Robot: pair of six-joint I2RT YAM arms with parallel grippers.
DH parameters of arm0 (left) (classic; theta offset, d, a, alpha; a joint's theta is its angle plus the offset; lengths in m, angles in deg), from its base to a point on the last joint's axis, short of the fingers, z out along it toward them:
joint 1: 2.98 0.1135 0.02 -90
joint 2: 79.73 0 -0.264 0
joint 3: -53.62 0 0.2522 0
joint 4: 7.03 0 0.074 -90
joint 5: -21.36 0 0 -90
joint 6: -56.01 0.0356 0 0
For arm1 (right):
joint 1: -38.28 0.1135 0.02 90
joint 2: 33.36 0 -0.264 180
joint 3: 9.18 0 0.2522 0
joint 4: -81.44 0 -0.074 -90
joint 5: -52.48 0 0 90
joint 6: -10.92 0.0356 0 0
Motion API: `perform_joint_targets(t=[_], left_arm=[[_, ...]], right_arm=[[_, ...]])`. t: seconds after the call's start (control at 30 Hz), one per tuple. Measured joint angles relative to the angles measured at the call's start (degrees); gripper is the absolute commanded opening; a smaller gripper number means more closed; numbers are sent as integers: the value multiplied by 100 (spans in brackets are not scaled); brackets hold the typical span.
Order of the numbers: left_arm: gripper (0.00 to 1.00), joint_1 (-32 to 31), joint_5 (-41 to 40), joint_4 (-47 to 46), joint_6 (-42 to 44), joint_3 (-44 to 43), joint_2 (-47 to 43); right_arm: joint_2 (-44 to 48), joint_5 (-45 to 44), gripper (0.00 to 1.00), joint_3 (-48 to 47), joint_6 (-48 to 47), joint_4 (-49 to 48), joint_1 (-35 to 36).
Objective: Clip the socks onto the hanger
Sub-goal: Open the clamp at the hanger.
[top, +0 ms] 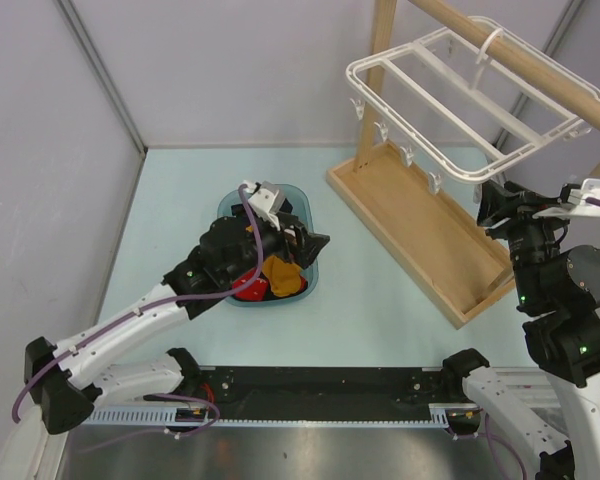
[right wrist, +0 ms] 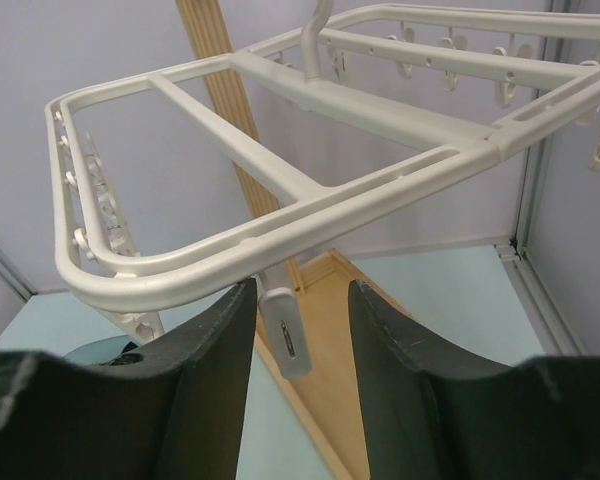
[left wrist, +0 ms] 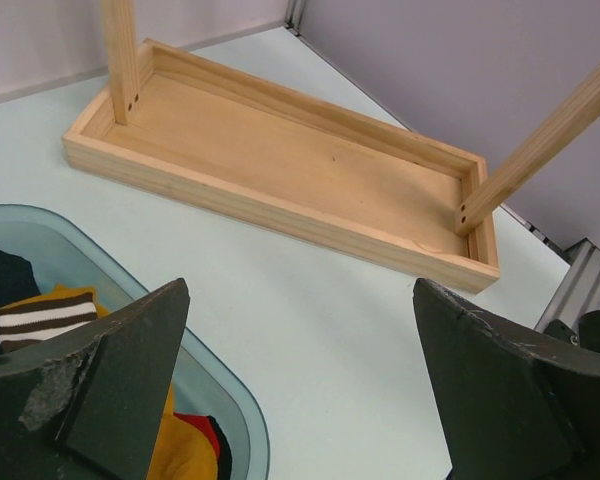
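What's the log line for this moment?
left gripper: open above blue plastic tub of mustard-yellow fabric socks | right gripper: open, jaws flanking dangling clip of white plastic hanger | hanger bare

Mustard-yellow socks (top: 283, 275), bunched loosely in a pale blue tub (left wrist: 60, 235) near the middle of the table. One with a dark cuff (left wrist: 40, 315) striped white, lying flat at the tub's right side; exact count not readable. None clipped.

Large white plastic hanger (right wrist: 280, 225) at far right, well apart from the socks: rectangular frame with cross bars, hung by its top hook (right wrist: 318, 25) on a wooden rod (top: 520, 55), tilted down toward the left. Small clips (right wrist: 285, 335) dangling along its edges, all bare.
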Motion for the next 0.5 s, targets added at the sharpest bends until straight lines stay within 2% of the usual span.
perform_joint_targets(t=[0.5], left_arm=[[100, -306, 302, -407, 245, -31, 321]], right_arm=[[-111, -127, 32, -7, -94, 72, 0]])
